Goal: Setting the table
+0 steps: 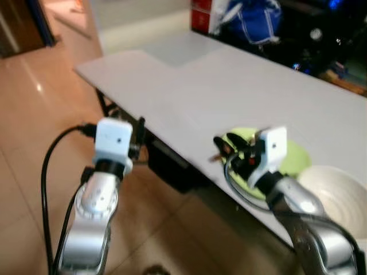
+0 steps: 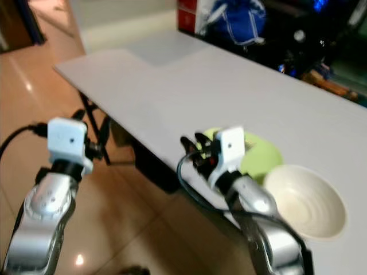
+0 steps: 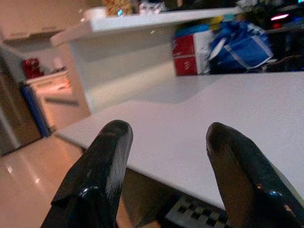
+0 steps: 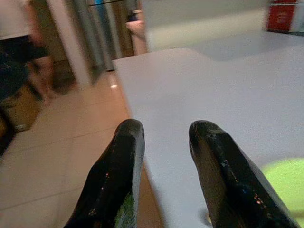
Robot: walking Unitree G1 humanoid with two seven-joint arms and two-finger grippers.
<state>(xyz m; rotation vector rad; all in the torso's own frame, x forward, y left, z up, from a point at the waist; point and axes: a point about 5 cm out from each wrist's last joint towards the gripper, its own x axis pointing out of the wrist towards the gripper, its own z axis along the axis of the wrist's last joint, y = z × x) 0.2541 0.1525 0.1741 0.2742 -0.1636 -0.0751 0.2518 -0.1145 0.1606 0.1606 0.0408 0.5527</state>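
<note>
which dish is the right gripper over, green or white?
The green plate. The right gripper hangs at its near-left edge; the white bowl sits beside the plate, further right, nearer the robot.

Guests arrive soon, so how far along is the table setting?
Early on. A lime-green round plate and a white ceramic bowl sit side by side near the white table's front edge. Nothing is in hand: the right gripper hangs open at the plate's edge, the left gripper open beside the table. Apart from a piece of cutlery on the green plate, no further settings are laid.
</note>
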